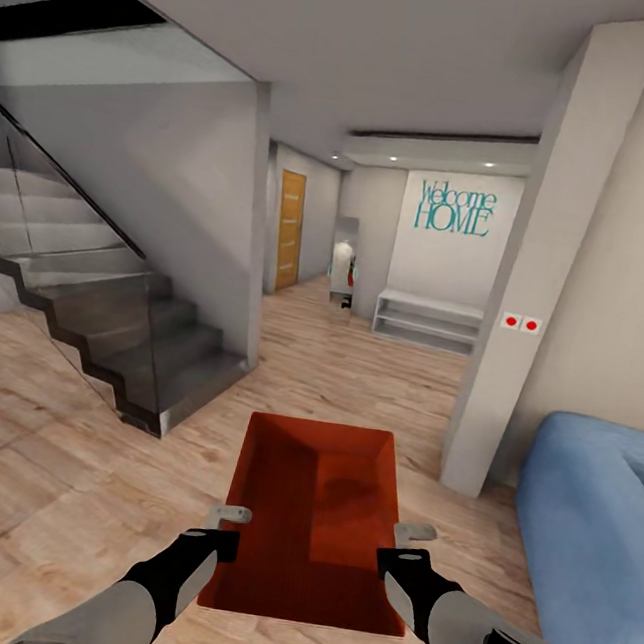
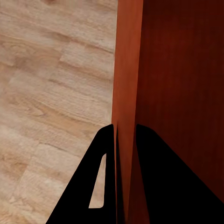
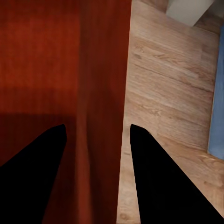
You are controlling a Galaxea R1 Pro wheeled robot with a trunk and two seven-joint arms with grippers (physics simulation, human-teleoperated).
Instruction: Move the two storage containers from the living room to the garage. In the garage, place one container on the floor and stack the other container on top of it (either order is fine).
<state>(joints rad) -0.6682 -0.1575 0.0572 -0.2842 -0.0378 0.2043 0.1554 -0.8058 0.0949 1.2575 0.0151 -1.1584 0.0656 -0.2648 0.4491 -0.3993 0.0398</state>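
Gripping opposite sloped walls, our left gripper [image 1: 229, 518] and right gripper [image 1: 415, 535] clamp the smooth orange-red rectangular container [image 1: 315, 503] between them above pale wood planks [image 1: 67, 432].

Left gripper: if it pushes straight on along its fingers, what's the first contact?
Probably the rim of the container wall. The left gripper straddles the storage container wall, which runs on between its fingers; beyond that lies floor. Depth unclear.

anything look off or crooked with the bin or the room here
Nothing stands out. The storage container is carried level and empty, with the left gripper pinching its left wall and the right gripper straddling its right wall. The wood floor, stairs and blue sofa look orderly.
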